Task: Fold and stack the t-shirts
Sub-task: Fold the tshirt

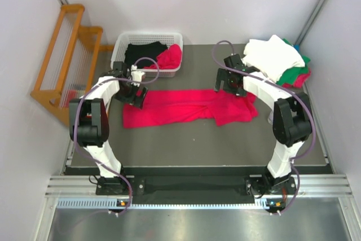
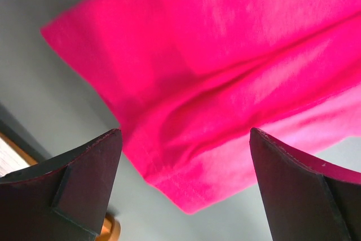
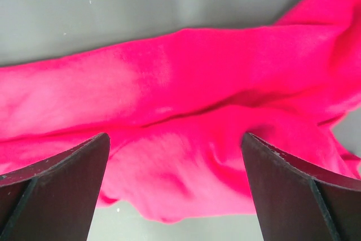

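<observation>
A crimson-red t-shirt (image 1: pixel 186 106) lies across the grey table as a long folded band, its right end bunched. My left gripper (image 1: pixel 135 95) hovers over its left end. In the left wrist view the left gripper (image 2: pixel 185 134) is open above a hemmed corner of the t-shirt (image 2: pixel 225 55), nothing between the fingers. My right gripper (image 1: pixel 228 84) hovers over the bunched right end. The right wrist view shows the right gripper (image 3: pixel 175 136) open, with wrinkled red cloth of the t-shirt (image 3: pixel 197 83) below it. A pile of white, green and red t-shirts (image 1: pixel 279 59) sits at the back right.
A white lattice basket (image 1: pixel 127 40) at the back left holds a black t-shirt (image 1: pixel 144 52) and a red one (image 1: pixel 171 57). A wooden rack (image 1: pixel 62 55) leans against the left wall. White walls close in both sides of the table (image 1: pixel 197 145).
</observation>
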Tool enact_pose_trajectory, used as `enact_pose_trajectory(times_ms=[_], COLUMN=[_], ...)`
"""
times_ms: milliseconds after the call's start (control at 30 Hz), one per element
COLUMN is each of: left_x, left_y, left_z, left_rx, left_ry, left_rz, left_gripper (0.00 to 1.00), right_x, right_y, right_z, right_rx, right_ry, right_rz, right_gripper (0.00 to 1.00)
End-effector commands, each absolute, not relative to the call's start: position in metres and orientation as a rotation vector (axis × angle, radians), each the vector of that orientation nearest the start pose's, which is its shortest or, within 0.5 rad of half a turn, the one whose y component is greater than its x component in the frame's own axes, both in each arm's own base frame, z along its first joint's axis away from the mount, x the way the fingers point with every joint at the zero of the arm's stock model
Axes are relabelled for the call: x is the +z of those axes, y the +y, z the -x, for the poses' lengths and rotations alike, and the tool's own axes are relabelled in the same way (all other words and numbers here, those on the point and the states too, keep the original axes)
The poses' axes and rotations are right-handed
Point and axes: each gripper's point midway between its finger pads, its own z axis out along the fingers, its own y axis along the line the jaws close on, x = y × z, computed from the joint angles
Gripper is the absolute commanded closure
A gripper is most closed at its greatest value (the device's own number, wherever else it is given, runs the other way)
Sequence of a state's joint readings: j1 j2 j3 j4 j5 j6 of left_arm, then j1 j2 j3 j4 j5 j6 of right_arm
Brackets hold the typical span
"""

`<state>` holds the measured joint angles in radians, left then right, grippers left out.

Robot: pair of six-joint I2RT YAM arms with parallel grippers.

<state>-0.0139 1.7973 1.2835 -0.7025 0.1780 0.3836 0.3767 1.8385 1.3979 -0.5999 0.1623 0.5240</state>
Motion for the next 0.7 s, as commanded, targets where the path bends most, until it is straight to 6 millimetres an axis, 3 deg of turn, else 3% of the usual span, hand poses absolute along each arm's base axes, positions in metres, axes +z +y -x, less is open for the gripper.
enact_pose_trajectory(times_ms=[0, 100, 233, 433, 567, 667], left_x=[0.088, 0.110, 0.120, 0.115, 0.095, 0.080], left_y=[-0.037, -0.053, -0.067, -0.083, -0.087, -0.080], left_z=[-0.411, -0.418, -0.416, -0.395, -0.379, -0.380], left_rx=[-0.201, -0.249, -0.282, -0.334, -0.314, -0.266], left_ry=[2.556, 2.493, 2.465, 2.468, 2.482, 2.514], left_rz=[-0.550, -0.578, -0.603, -0.658, -0.714, -0.717], left_gripper=[0.01, 0.01, 0.01, 0.01, 0.01, 0.01], right_x=[0.112, 0.116, 0.109, 0.082, 0.071, 0.073], right_y=[0.147, 0.149, 0.149, 0.146, 0.147, 0.149], right_z=[-0.396, -0.387, -0.375, -0.359, -0.354, -0.355], right_rx=[0.154, 0.196, 0.219, 0.207, 0.215, 0.228], right_ry=[2.524, 2.526, 2.540, 2.597, 2.622, 2.619], right_rz=[-0.262, -0.270, -0.273, -0.284, -0.290, -0.290], right_gripper=[0.00, 0.00, 0.00, 0.00, 0.00, 0.00])
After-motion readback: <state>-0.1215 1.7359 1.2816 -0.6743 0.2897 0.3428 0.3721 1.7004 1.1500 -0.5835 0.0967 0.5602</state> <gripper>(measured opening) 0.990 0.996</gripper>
